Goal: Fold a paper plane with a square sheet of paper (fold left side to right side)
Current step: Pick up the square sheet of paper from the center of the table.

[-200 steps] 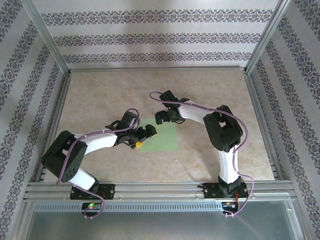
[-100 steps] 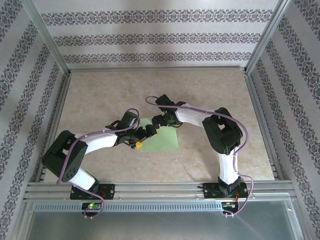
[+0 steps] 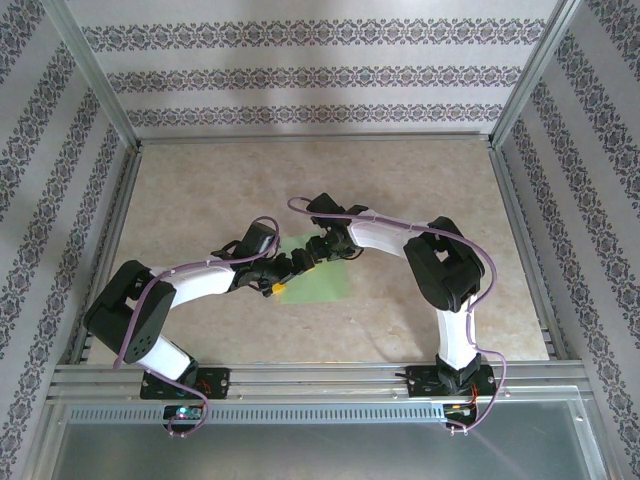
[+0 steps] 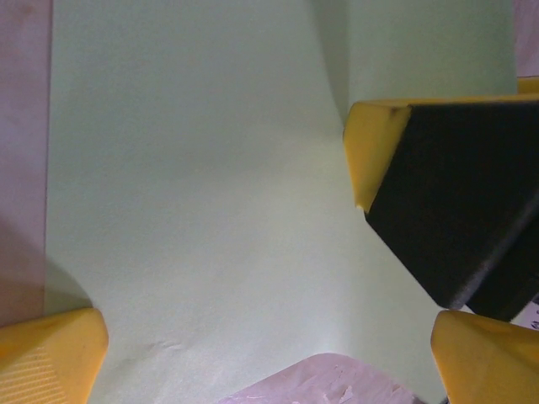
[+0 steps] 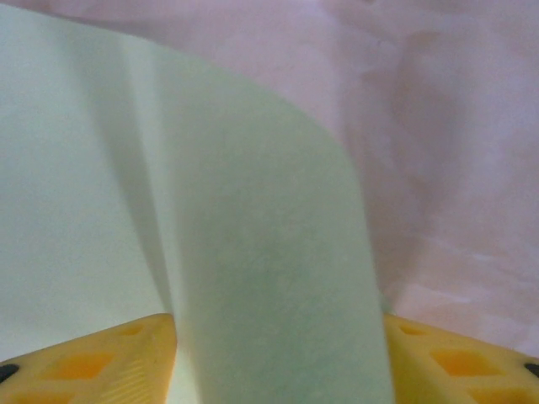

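The beige table carries one thing: a green sheet near its centre, slightly toward 7 o'clock.

Bright even overhead light, top view sharp, wrist views blurred, soft shadows on the square sheet of paper

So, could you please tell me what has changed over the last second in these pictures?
The right hand moved left and slightly nearer the bases, over the light green square sheet of paper. Its jaws narrowed around the sheet's far right part, which now curls upward between them. The left hand stayed open and in place at the sheet's left edge.
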Motion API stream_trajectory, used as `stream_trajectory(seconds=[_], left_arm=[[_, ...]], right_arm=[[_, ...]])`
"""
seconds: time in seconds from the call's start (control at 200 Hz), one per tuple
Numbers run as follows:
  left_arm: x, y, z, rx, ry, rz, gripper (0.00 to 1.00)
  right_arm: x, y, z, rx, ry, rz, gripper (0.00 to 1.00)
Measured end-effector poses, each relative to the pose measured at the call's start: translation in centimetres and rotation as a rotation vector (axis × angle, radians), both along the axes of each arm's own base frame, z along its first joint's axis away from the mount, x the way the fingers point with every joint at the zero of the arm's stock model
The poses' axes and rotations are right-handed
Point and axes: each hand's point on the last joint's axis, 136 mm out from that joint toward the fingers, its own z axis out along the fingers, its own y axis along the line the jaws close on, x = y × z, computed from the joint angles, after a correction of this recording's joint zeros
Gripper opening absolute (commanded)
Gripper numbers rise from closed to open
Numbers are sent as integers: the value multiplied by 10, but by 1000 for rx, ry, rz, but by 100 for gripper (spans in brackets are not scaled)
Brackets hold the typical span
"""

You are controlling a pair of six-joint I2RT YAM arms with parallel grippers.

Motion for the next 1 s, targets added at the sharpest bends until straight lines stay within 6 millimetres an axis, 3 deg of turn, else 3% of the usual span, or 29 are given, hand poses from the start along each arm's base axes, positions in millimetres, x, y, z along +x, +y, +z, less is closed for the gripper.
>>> stream_trajectory(seconds=[0.315, 0.445, 0.555, 0.775, 0.999], left_arm=[[5, 3, 9, -2, -33, 17, 100], [15, 13, 36, -27, -112, 41, 100], [26, 32, 65, -56, -205, 78, 100], [27, 74, 99, -149, -349, 116, 100], [16, 65, 139, -276, -501, -2, 100]], right_arm=[[-15, 7, 7, 99, 74, 19, 35], [-18, 6, 21, 192, 91, 13, 33], [-17, 2, 39, 290, 100, -5, 33], [-13, -17, 98, 508, 59, -18, 32], [-22, -39, 187, 755, -51, 35, 31]])
